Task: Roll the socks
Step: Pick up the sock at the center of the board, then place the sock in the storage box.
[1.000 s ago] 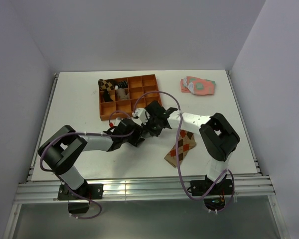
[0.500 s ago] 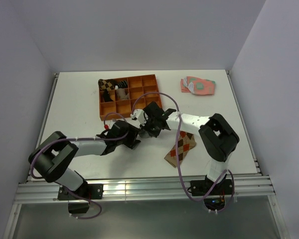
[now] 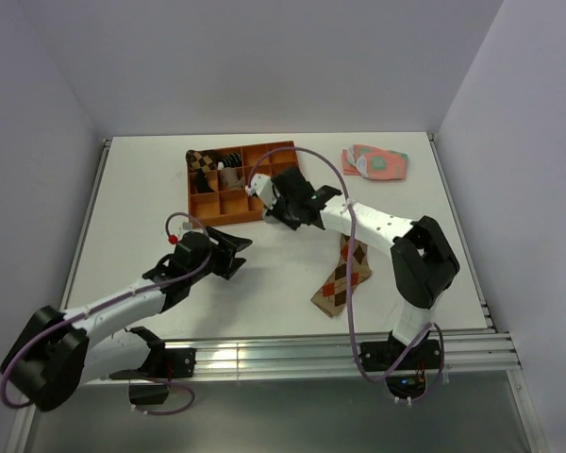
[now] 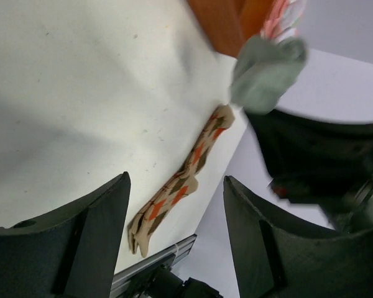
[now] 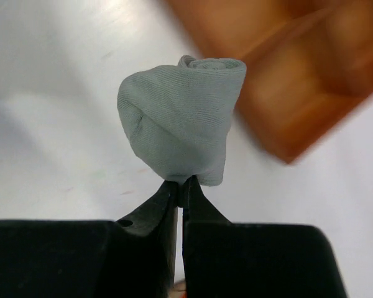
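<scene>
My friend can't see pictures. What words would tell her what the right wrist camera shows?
A grey sock, rolled into a tight bundle, is pinched at its bottom edge by the shut black fingertips of the right gripper. Behind it, blurred, are a white table and the corner of an orange tray.

Seen from above, the grey sock (image 5: pixel 180 118) is hidden under the right hand (image 5: pixel 179 186).

Pale grey walls (image 3: pixel 264 57) enclose a white table (image 3: pixel 141 189) (aluminium rails (image 3: pixel 264 357) along its near edge).
</scene>
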You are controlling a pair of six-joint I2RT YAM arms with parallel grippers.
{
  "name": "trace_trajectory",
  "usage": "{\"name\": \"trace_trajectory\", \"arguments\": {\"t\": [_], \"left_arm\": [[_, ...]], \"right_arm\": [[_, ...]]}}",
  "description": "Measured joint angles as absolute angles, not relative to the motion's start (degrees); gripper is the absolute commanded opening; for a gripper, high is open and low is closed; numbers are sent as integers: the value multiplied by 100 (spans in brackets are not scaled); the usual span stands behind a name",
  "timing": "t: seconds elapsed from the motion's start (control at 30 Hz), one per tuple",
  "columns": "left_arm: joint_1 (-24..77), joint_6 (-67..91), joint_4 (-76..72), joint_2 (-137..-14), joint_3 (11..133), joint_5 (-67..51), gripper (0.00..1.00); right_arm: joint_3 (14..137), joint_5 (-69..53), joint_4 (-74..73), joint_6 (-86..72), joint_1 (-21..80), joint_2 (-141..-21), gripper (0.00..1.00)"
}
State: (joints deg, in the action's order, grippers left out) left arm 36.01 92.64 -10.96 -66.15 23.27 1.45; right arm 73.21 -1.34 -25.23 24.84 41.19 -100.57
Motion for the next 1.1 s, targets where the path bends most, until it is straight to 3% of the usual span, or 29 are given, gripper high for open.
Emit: {"name": "trace_trajectory", "arguments": {"t": [0.23,0.53,0.73,1.1], "left_arm": [[3365,8853,-40,-5194,2517,482,67],[3105,8366,972,-4661,3076,777,68],[3046,8246,1210,-4672,3105,801,68],[2923,8213,1116,-5002,3063,744,67]], "right_arm": [[8152,1824,-1402,3428,3900,-10486,0],[7592,3798,1223,5693,3798,-12079,0],[7341,3981,1599,6066,3800,-12180,0],[7314,3148,274,5301,3848,-11592,0]]}}
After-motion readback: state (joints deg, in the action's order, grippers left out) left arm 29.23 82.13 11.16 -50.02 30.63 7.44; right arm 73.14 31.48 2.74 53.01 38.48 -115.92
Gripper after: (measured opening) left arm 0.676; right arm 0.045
